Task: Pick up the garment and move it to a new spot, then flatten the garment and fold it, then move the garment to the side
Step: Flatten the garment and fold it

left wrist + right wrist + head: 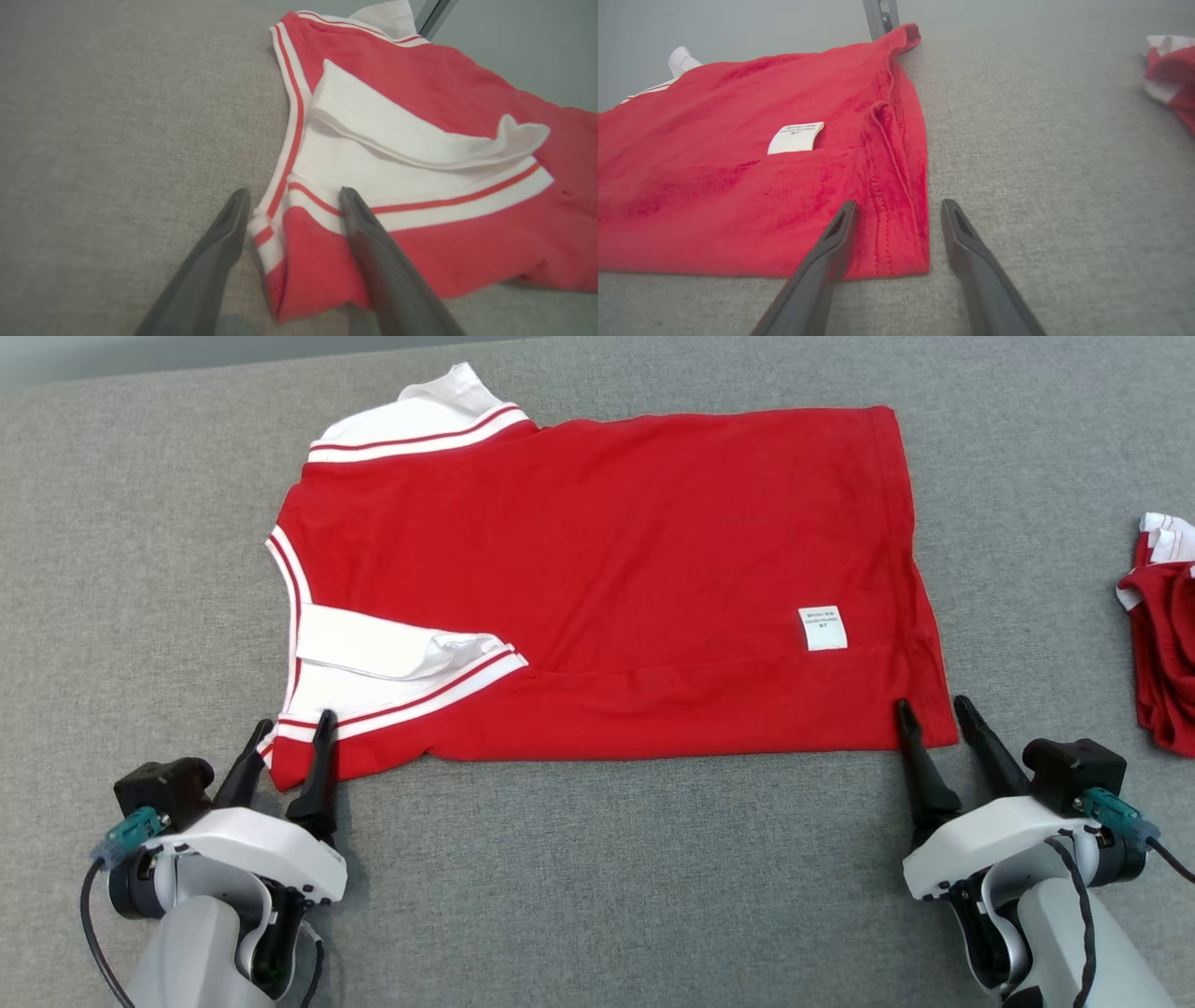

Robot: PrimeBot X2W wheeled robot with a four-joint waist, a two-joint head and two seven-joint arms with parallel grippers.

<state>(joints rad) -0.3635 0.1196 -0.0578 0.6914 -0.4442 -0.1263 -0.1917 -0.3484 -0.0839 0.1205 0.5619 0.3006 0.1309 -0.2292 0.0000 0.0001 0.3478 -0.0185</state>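
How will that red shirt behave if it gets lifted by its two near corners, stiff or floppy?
Probably floppy: the red shirt lies flat with soft creases by its hem, so it should sag between lifted corners. Likely light, since the cloth looks thin. The loose white flap curls up at its tip and may flop open.

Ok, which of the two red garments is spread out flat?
The large red shirt in the middle, with the white care label. The other red garment, at the right edge, lies crumpled in a heap.
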